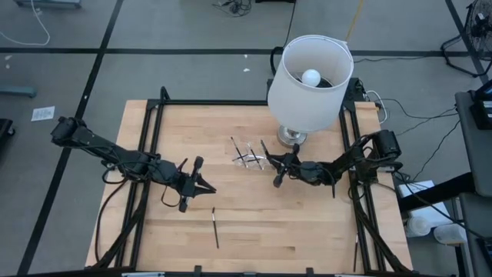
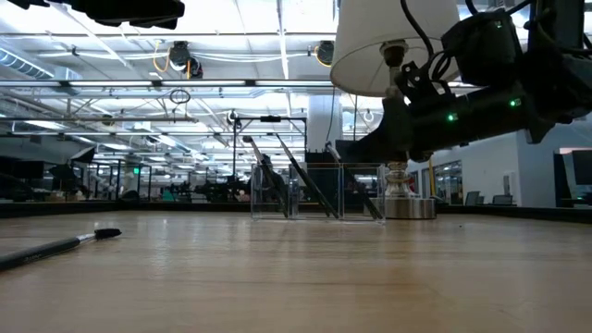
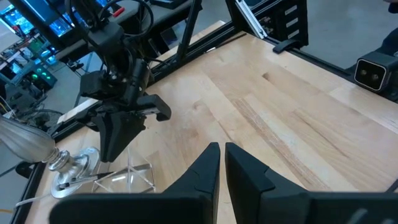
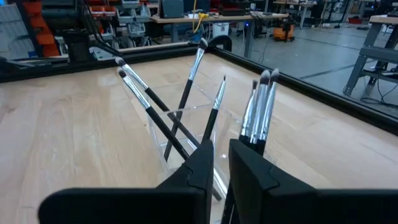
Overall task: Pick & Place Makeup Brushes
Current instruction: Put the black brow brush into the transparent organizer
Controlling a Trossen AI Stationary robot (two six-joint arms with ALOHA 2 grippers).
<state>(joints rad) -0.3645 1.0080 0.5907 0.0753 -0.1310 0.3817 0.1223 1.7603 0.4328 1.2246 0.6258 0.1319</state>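
A clear acrylic holder stands mid-table, next to the lamp base. Several thin black makeup brushes lean in it with their bristle tips up. One more brush lies flat on the wood near the table's near edge. My right gripper hovers at the holder's right side, above its rim, shut with a slim gap. My left gripper is shut and hangs over bare wood left of the holder, up and away from the loose brush. My right gripper seems to hold one makeup brush by its handle, pinched between the fingertips. It comes from the table's right side, slanting down. The brush leans into the holder with its bristle tip up. My own fingers hide the exact place of contact.
A white-shaded lamp stands on a silver base just behind the holder and over my right arm. Black frame rails run along the table's left and right sides. Bare wood lies between the two grippers and the near edge, except for the loose brush.
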